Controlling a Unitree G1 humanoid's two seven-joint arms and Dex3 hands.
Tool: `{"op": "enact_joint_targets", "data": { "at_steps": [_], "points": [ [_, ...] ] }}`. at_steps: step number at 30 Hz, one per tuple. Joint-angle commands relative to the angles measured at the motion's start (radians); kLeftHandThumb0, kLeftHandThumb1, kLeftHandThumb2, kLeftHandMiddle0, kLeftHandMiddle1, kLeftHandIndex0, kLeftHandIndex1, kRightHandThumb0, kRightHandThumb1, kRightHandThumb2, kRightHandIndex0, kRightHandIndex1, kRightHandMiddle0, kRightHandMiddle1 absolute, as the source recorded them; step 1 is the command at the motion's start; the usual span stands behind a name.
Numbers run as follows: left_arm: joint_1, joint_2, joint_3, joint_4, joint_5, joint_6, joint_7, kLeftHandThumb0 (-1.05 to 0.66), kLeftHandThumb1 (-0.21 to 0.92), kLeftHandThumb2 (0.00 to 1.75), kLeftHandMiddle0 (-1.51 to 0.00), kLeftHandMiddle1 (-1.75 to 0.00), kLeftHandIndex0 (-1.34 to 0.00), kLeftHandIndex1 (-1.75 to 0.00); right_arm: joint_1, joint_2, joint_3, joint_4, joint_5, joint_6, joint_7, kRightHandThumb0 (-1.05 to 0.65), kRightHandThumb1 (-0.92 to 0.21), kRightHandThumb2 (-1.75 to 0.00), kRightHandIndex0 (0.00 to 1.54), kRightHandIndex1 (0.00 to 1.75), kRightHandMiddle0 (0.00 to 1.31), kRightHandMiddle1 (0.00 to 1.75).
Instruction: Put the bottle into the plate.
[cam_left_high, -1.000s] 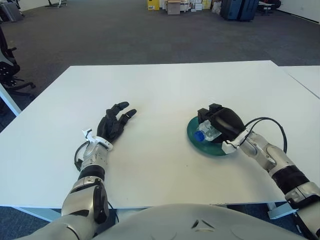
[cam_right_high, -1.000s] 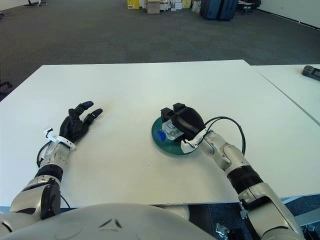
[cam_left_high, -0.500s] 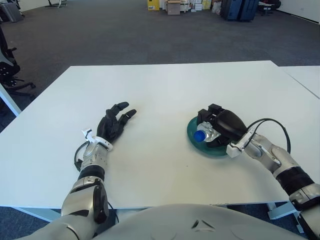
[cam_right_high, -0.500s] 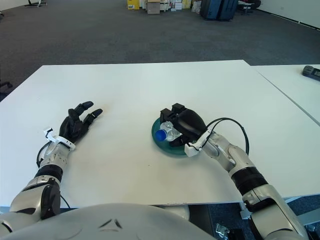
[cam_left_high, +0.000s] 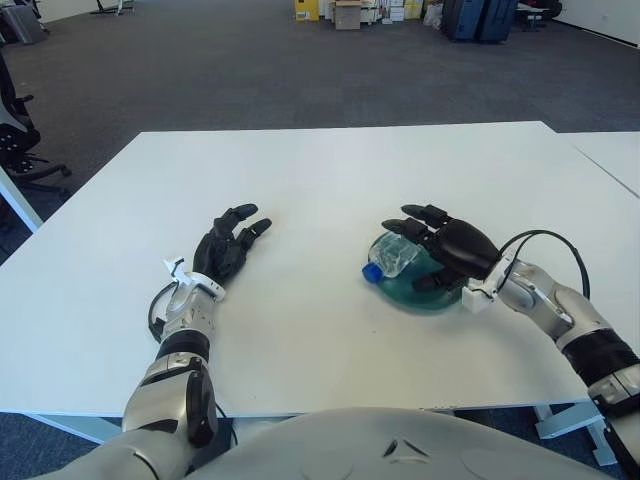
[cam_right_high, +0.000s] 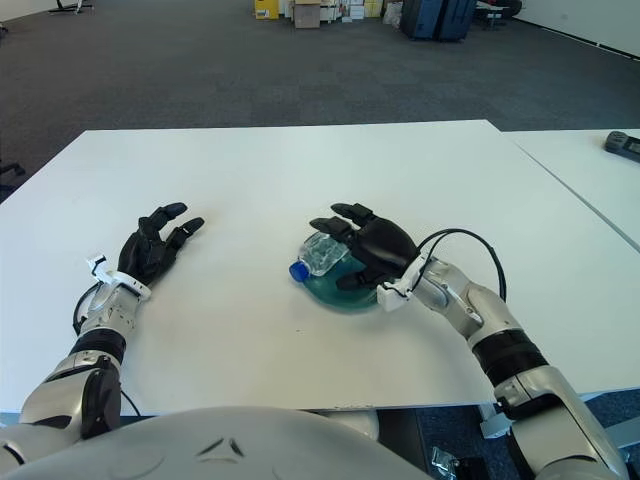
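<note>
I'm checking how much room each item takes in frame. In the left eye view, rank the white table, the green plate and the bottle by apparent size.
1. White table, by far the largest.
2. Green plate, partly hidden by the bottle and the right hand.
3. Clear bottle, the smallest, its blue cap overhanging the plate's left rim.

Bottle lies on plate, right hand spread above.

Right robot hand fingers spread, left robot hand half open, palm inward
</note>
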Motion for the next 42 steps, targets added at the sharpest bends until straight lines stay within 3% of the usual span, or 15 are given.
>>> {"op": "enact_joint_targets", "data": {
  "at_steps": [1,9,15,17,21,24,27,36,39,42],
  "points": [
    [0.002,0.003,-0.002,0.007,0.008,0.014,0.007,-0.80,0.92,0.94,-0.65,-1.13,-0.43,-1.20,-0.027,-0.013,-0.027,-0.023,0.030,-0.002,0.027,-1.05,-0.92,-0.72,0.00,0.00,0.00,0.00],
    [0.003,0.002,0.003,0.000,-0.013,0.057,-0.020,-0.80,0.92,0.95,-0.64,-1.13,-0.42,-1.20,-0.036,-0.015,-0.054,-0.043,0.046,0.004,0.069,-1.05,-0.92,-0.64,0.00,0.00,0.00,0.00],
    [0.004,0.003,0.008,-0.006,-0.026,0.081,-0.038,-0.81,0.92,0.95,-0.62,-1.11,-0.41,-1.21,-0.038,0.006,-0.116,-0.044,0.081,0.034,0.042,-1.05,-0.92,-0.66,0.00,0.00,0.01,0.00],
    [0.001,0.004,0.010,-0.003,-0.031,0.087,-0.044,-0.81,0.92,0.95,-0.62,-1.10,-0.40,-1.21,-0.051,0.038,-0.154,-0.011,0.136,0.063,0.025,-1.05,-0.92,-0.68,0.00,0.00,0.02,0.01],
    [-0.007,0.010,0.015,0.011,-0.038,0.099,-0.061,-0.82,0.92,0.94,-0.63,-1.08,-0.40,-1.21,-0.104,0.158,-0.251,0.124,0.350,0.119,0.003,-1.05,-0.92,-0.73,0.00,0.00,0.03,0.02],
    [-0.014,0.015,0.016,0.027,-0.036,0.100,-0.066,-0.82,0.92,0.94,-0.64,-1.07,-0.41,-1.21,-0.225,0.252,-0.335,0.383,0.487,0.094,-0.047,-1.05,-0.92,-0.75,0.00,0.00,0.04,0.03],
    [-0.019,0.017,0.015,0.039,-0.030,0.089,-0.065,-0.83,0.92,0.94,-0.65,-1.06,-0.41,-1.21,-0.314,0.292,-0.390,0.563,0.558,0.072,-0.062,-0.94,-0.92,-0.75,0.09,0.01,0.05,0.12],
    [-0.037,0.019,0.022,0.073,-0.036,0.080,-0.080,-0.89,0.92,0.96,-0.63,-1.14,-0.42,-1.22,-0.366,0.425,-0.505,0.720,0.738,0.066,-0.045,-0.71,-0.92,-0.78,0.34,0.03,0.00,0.64],
    [-0.042,0.019,0.026,0.078,-0.036,0.079,-0.079,-0.90,0.92,0.97,-0.62,-1.20,-0.43,-1.23,-0.360,0.478,-0.526,0.775,0.772,0.037,-0.039,-0.69,-0.92,-0.81,0.40,0.04,0.01,0.73],
    [-0.044,0.018,0.029,0.080,-0.035,0.082,-0.078,-0.90,0.92,0.99,-0.61,-1.23,-0.43,-1.23,-0.364,0.493,-0.543,0.800,0.794,0.024,-0.024,-0.67,-0.92,-0.84,0.44,0.05,0.04,0.78]
  ]
}}
